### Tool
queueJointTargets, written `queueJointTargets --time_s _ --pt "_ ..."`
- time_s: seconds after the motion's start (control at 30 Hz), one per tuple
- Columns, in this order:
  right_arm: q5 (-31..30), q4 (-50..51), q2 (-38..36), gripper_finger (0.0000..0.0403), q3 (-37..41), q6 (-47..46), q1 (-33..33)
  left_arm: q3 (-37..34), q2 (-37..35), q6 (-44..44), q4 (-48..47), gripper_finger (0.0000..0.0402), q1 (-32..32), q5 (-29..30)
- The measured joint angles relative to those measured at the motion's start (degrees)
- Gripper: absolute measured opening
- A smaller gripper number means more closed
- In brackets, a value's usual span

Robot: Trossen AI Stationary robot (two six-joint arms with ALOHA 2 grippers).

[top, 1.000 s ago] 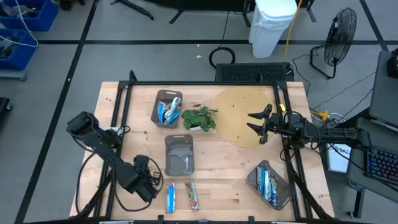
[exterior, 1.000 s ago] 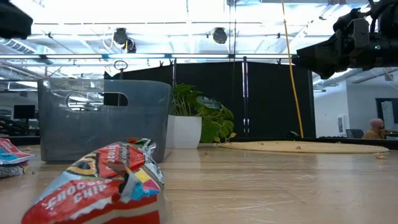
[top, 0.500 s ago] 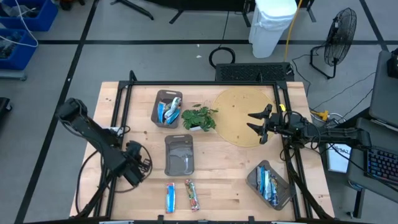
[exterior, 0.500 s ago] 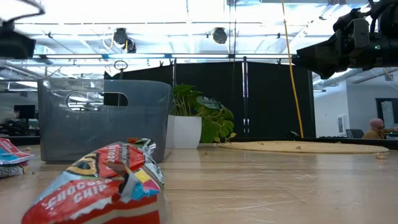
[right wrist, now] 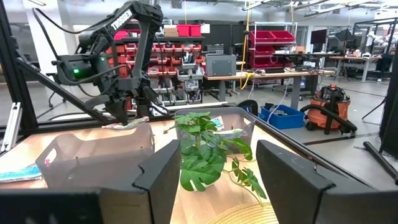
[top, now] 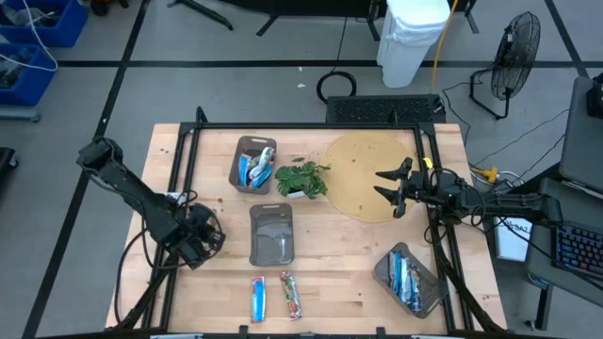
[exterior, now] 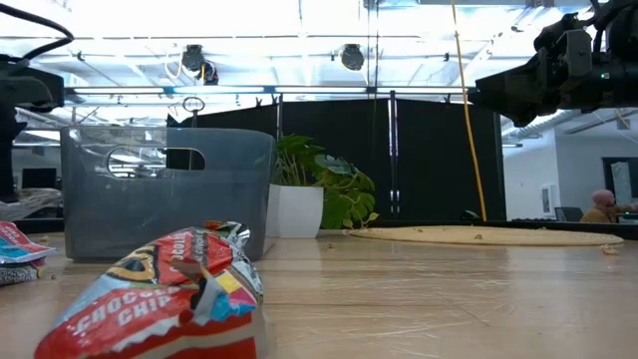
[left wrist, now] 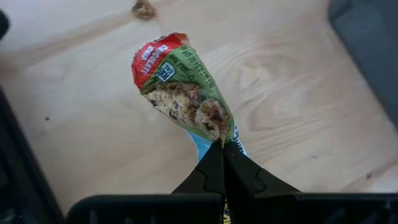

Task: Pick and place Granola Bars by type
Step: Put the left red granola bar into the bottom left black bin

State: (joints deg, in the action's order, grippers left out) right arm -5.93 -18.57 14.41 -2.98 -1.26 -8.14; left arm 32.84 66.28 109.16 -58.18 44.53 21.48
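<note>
Left wrist view shows my left gripper (left wrist: 222, 163) pinched tight on one end of a green-and-red granola bar (left wrist: 183, 87), which sticks out straight ahead of my fingertips, above the bare wooden table (left wrist: 74, 124). An empty grey tray (top: 271, 234) sits just beside my gripper. My right gripper (top: 390, 185) waits over the round mat (top: 363, 169), fingers partly open, holding nothing.

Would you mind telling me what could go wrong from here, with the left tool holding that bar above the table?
1. The left tool pinches the green granola bar only at one wrapper end, so it might slip or swing loose.
2. The middle tray sits close beside that tool; the dangling bar could catch its rim.
3. Two bars, a blue bar and a red bar, lie loose near the table edge and could be knocked.
</note>
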Motion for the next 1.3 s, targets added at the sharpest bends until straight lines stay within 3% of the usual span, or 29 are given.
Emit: queueJointTargets --time_s 0.2,0.37,0.67,0.77,0.97,1.13,1.3 --pt "0.0 0.0 0.0 0.0201 0.0 0.0 0.0 0.0 -0.4 -5.7 8.6 0.0 0.0 3.6" --pt "0.0 0.0 0.0 0.0201 0.0 0.0 0.0 0.0 -1.6 -20.7 21.6 0.0 0.0 14.8" --pt "0.0 0.0 0.0 0.0201 0.0 0.0 0.0 0.0 -4.6 -47.7 28.4 0.0 -0.2 32.3" --pt "0.0 0.0 0.0 0.0201 0.0 0.0 0.0 0.0 -6.4 -56.5 32.4 0.0 -1.0 34.3" --pt "0.0 0.0 0.0 0.0201 0.0 0.0 0.0 0.0 -9.3 -82.0 47.7 0.0 -4.6 30.7" --pt "0.0 0.0 0.0 0.0201 0.0 0.0 0.0 0.0 -11.5 -103.5 61.2 0.0 -11.3 16.8" --pt "0.0 0.0 0.0 0.0201 0.0 0.0 0.0 0.0 -12.1 -113.8 65.1 0.0 -20.2 2.6"
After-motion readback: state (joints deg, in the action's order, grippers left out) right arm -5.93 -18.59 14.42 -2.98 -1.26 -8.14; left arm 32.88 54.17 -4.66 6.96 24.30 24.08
